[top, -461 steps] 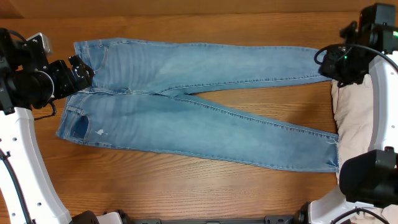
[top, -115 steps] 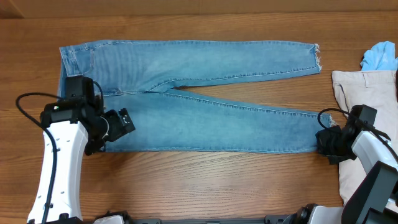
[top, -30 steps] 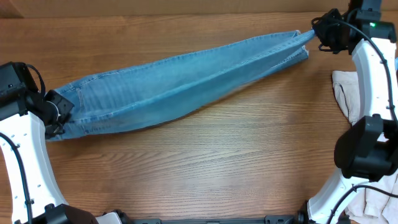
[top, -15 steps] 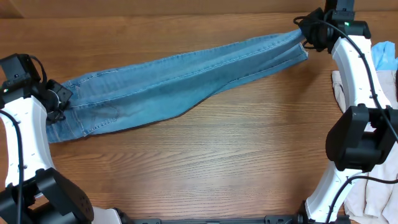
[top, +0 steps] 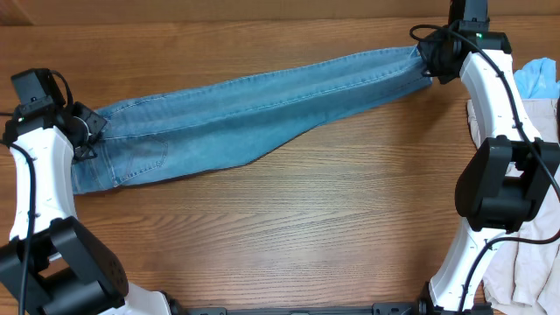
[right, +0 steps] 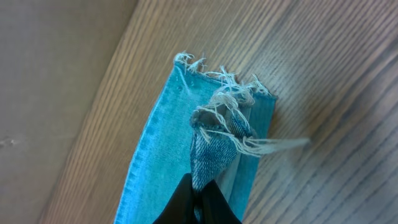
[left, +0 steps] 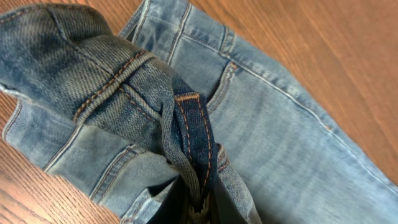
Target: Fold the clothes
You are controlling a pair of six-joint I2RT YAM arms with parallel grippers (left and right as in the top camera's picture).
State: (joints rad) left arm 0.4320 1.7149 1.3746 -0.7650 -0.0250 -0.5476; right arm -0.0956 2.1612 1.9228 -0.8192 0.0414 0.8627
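Jeans: the light blue denim jeans (top: 262, 101) hang folded lengthwise, leg upon leg, in a long band slanting above the brown wooden tabletop (top: 306, 227), with the waist at the left and lower in the overhead view and the hems at the upper right.
Left pincer: the left pincer (top: 86, 136) is at the waist end, closed on a bunch of waistband; the left wrist view shows dark denim gathered between its fingers (left: 193, 208).
Waist detail: a dark blue belt loop (left: 189, 130) with orange stitching runs down into the grip, and the denim around it is lifted and creased, with a pocket seam to the right.
Right pincer: the right pincer (top: 429, 57) is at the far end of the legs, clamped on the frayed hem (right: 227, 102); white threads trail loose from the cut edge.
Hem height: the held hem is lifted off the wood.
Beside the right arm: a beige folded garment (top: 538, 118) and, just above it, a crumpled bright blue cloth (top: 541, 77), both apart from the jeans.
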